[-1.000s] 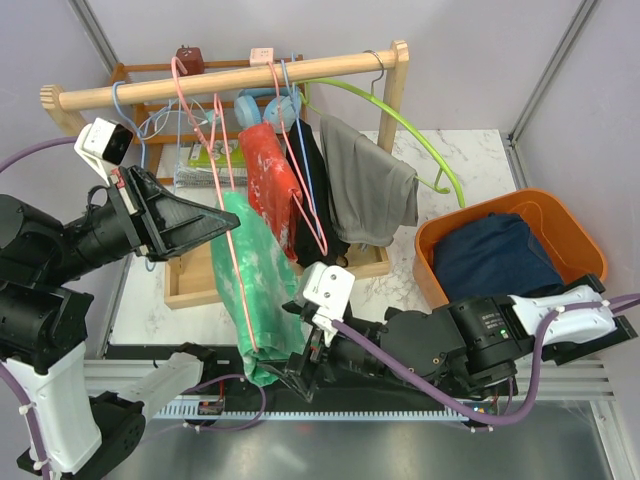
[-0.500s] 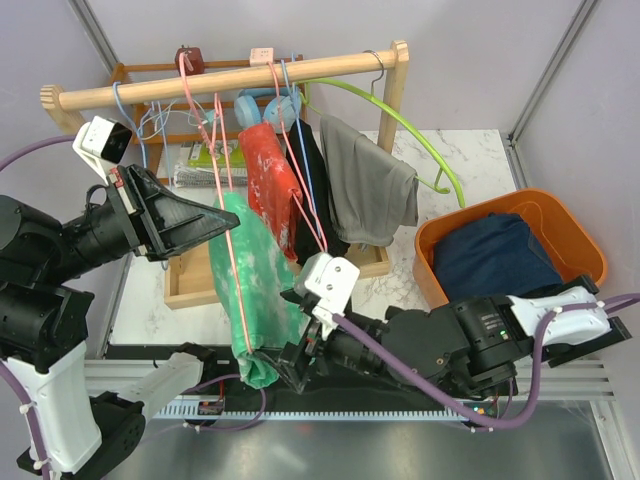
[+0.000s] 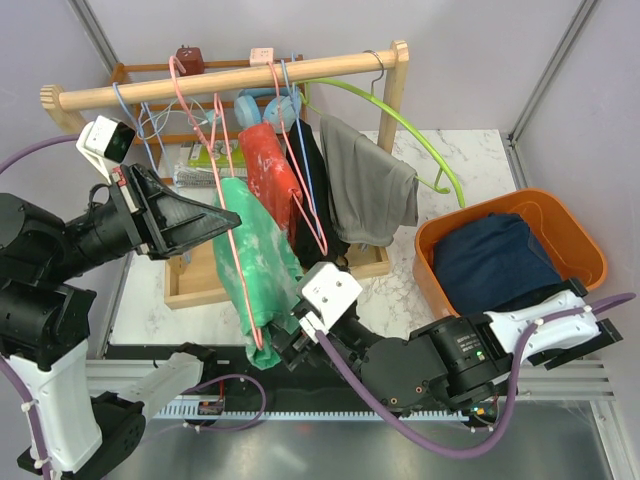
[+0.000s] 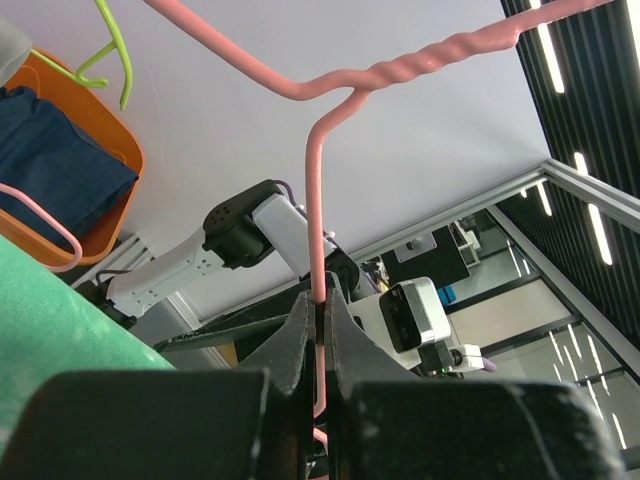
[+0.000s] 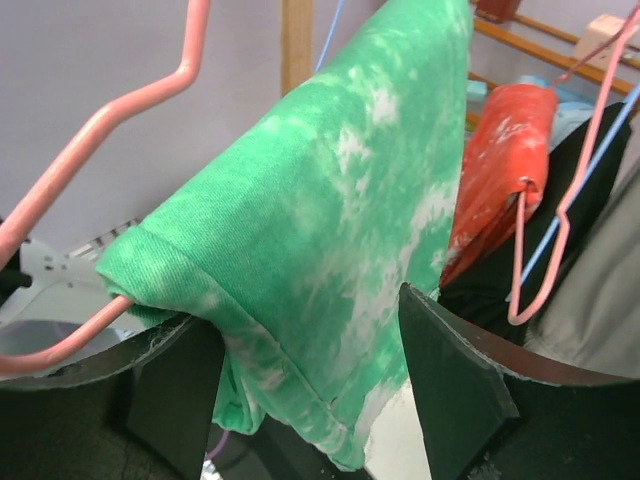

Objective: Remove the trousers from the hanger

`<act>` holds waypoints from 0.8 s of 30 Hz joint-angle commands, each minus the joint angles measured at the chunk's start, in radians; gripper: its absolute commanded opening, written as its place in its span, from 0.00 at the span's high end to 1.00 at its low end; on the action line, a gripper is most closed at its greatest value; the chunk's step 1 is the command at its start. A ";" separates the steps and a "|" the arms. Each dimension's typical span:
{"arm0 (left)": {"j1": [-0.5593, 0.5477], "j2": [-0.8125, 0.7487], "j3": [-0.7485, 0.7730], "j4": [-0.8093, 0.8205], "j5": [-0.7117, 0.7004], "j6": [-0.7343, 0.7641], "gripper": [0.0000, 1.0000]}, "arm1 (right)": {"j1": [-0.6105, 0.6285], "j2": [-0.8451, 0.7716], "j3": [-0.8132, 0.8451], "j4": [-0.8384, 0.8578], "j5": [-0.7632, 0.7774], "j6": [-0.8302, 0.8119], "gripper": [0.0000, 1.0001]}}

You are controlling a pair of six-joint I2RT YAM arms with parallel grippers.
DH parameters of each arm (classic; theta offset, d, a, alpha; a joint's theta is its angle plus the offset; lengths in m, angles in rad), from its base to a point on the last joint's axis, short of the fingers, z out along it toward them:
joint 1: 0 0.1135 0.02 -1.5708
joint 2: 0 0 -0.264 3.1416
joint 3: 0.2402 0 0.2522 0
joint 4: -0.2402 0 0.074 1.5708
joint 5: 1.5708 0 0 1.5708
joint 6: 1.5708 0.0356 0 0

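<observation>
Left gripper [image 3: 225,222]: pressed together on the wire of the pink hanger [image 3: 236,262]; you have the hanger pinned.
Green trousers [image 3: 258,270]: folded over the hanger's lower bar, hanging between your two arms; soft, light and limp; expect them to sag and slide along the wire, not lift as one piece.
Where to hold: the thick folded edge at the low end; bite through both layers so thin cloth does not slip out.
Right gripper [image 5: 310,370]: spread, one finger on each side of that low fold; not clamped yet.
Navy trousers [image 3: 490,255]: folded in the orange tub [image 3: 583,243], far right; on no hanger.
</observation>
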 commanded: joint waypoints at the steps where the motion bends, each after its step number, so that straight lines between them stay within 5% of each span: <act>1: -0.001 -0.012 0.015 0.146 0.027 -0.045 0.98 | 0.003 0.020 0.011 0.076 0.146 -0.089 0.25; 5: -0.001 -0.022 -0.011 0.161 0.025 -0.065 0.98 | 0.023 0.026 -0.083 0.270 0.307 -0.308 0.26; 7: -0.001 -0.026 -0.018 0.163 0.022 -0.067 0.98 | 0.030 0.011 -0.191 0.517 0.330 -0.426 0.26; 12: -0.001 -0.029 -0.016 0.172 0.013 -0.081 0.98 | 0.030 0.003 -0.366 1.089 0.316 -0.850 0.29; 17: -0.001 -0.037 -0.018 0.181 0.009 -0.090 0.98 | 0.029 0.017 -0.420 1.335 0.227 -0.964 0.32; 21: -0.001 -0.041 -0.021 0.184 0.001 -0.090 0.98 | 0.013 0.032 -0.382 1.319 0.218 -0.938 0.35; 24: -0.001 -0.049 -0.031 0.186 -0.002 -0.091 0.98 | -0.022 -0.020 -0.333 0.956 0.143 -0.616 0.36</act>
